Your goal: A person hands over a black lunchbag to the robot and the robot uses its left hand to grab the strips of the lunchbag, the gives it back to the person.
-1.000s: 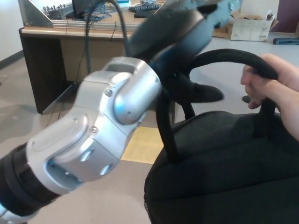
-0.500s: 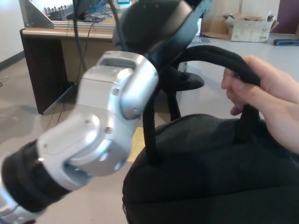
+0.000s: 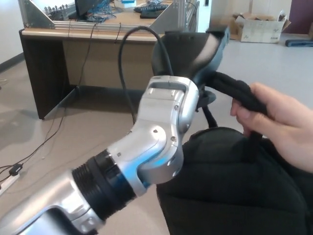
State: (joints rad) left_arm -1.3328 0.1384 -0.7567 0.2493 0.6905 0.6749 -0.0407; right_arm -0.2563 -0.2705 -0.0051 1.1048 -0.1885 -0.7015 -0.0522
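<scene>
The black lunchbag (image 3: 230,191) fills the lower right of the head view, held up off the floor. Its straps (image 3: 234,90) rise from the top of the bag as a bunched black loop. A person's hand (image 3: 274,122) enters from the right and grips those straps from above. The robot's left hand (image 3: 188,51) sits at the left end of the straps, touching them; its back faces the camera, so whether its fingers close around the straps cannot be told. Its silver forearm (image 3: 156,132) crosses in front of the bag. Behind stand a wooden desk (image 3: 73,46) and a cardboard box (image 3: 259,27).
</scene>
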